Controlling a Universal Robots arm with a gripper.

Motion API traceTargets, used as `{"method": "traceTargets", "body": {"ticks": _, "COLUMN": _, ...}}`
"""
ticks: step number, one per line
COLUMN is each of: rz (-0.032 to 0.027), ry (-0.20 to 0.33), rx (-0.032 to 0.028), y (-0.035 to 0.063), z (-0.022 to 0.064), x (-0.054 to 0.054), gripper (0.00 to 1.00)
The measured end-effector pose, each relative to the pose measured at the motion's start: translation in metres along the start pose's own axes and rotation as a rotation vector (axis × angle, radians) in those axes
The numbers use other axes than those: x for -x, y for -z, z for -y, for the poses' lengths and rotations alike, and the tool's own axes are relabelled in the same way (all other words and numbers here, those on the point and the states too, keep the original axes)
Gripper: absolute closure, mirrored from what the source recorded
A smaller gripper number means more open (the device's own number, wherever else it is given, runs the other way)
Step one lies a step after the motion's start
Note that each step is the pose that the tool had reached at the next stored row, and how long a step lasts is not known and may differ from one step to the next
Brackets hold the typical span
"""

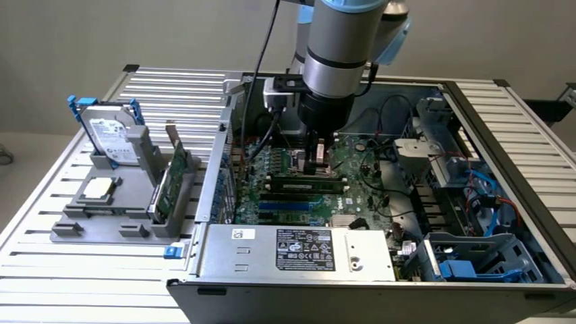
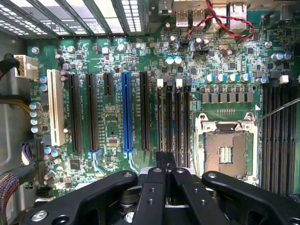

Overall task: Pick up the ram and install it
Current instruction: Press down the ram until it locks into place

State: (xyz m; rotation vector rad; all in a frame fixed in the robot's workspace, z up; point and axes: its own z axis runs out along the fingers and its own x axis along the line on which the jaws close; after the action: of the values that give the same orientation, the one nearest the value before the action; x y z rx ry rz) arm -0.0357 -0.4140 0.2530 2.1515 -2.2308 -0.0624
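In the exterior view my gripper (image 1: 315,162) reaches straight down into the open computer case (image 1: 378,297), over the motherboard's memory slots. The ram (image 1: 306,181), a long narrow stick, lies along a slot just in front of the fingers. I cannot tell whether the tips touch it. In the wrist view the gripper (image 2: 166,164) has its black fingers pressed together, with nothing visible between them, hanging over the near end of the black memory slots (image 2: 174,117). Beside these slots sits the empty processor socket (image 2: 225,150).
At the exterior view's left, a grey holder (image 1: 90,229) carries a hard drive (image 1: 112,142), a silver processor chip (image 1: 97,190) and an upright green expansion card (image 1: 173,177). The power supply (image 1: 301,246) fills the case's front. Cables and drive bays (image 1: 486,202) crowd the right.
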Motion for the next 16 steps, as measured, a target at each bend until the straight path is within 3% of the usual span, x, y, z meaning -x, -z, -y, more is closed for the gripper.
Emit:
{"method": "traceTargets", "body": {"ticks": 9, "rz": -0.0002, "ry": 0.006, "rx": 0.0000, "y": -0.0044, "z": -0.0054, "x": 0.000, "gripper": 0.89}}
{"method": "traceTargets", "body": {"ticks": 16, "rz": -0.0022, "ry": 0.041, "rx": -0.0001, "y": -0.0114, "z": -0.0053, "x": 0.001, "gripper": 0.89}}
